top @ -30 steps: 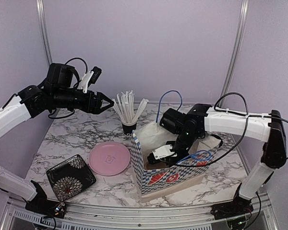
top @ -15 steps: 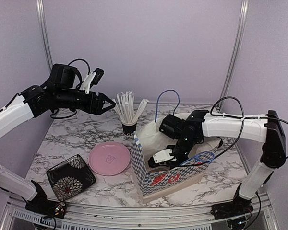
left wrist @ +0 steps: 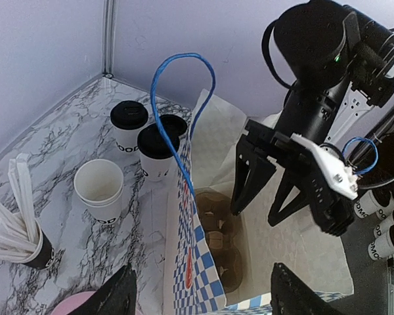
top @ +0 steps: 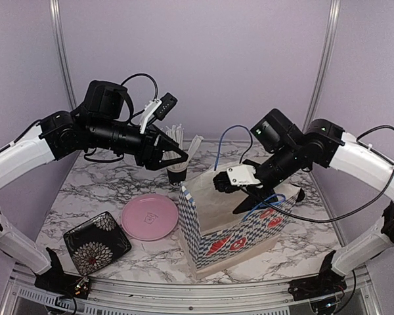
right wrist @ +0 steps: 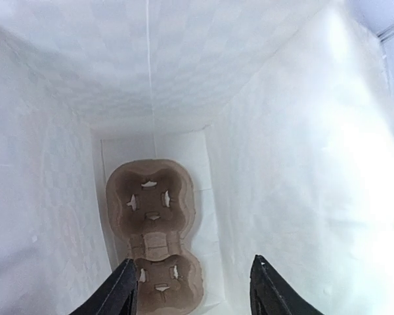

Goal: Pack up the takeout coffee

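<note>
Currently both tools empty: left gripper (top: 175, 156) jaws wide, hovering over black stick cup (top: 176, 173) nr table's (top: 98, 190) far edge. The right gripper (left wrist: 266, 197) has jaws apart, just above bag (top: 226, 230) mouth. Pulp carrier (right wrist: 154, 236) sits at bag bottom, slots empty. Lidded cups (left wrist: 156, 149) stand upright on table behind bag, far side, w/ an unlidded cup (left wrist: 98, 189) just beside. Left arm prob nearer. Bag's blue handle (left wrist: 184, 98) loops up in betw.
</note>
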`<action>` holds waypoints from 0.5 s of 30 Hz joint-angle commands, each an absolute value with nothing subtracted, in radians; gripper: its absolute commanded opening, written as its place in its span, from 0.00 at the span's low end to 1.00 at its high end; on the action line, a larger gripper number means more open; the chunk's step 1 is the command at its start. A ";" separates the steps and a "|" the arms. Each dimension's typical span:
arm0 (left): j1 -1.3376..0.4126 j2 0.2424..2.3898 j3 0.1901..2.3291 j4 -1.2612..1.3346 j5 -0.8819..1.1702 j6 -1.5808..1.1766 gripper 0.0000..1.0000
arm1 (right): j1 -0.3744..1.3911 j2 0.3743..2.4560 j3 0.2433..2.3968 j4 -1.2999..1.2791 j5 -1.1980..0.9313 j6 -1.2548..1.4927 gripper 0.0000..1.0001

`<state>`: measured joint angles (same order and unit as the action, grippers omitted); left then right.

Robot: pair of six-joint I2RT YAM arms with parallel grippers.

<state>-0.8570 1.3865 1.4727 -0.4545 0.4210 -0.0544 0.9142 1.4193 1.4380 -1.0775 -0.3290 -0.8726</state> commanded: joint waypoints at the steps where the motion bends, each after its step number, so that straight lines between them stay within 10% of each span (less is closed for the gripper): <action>1: -0.891 1.464 1.558 -0.506 0.416 -0.005 0.71 | 0.881 1.345 1.521 -1.113 -0.401 -0.897 0.56; 15: -0.992 1.746 1.826 -0.641 0.325 0.076 0.54 | 0.440 1.243 1.613 -1.030 -0.590 -0.869 0.56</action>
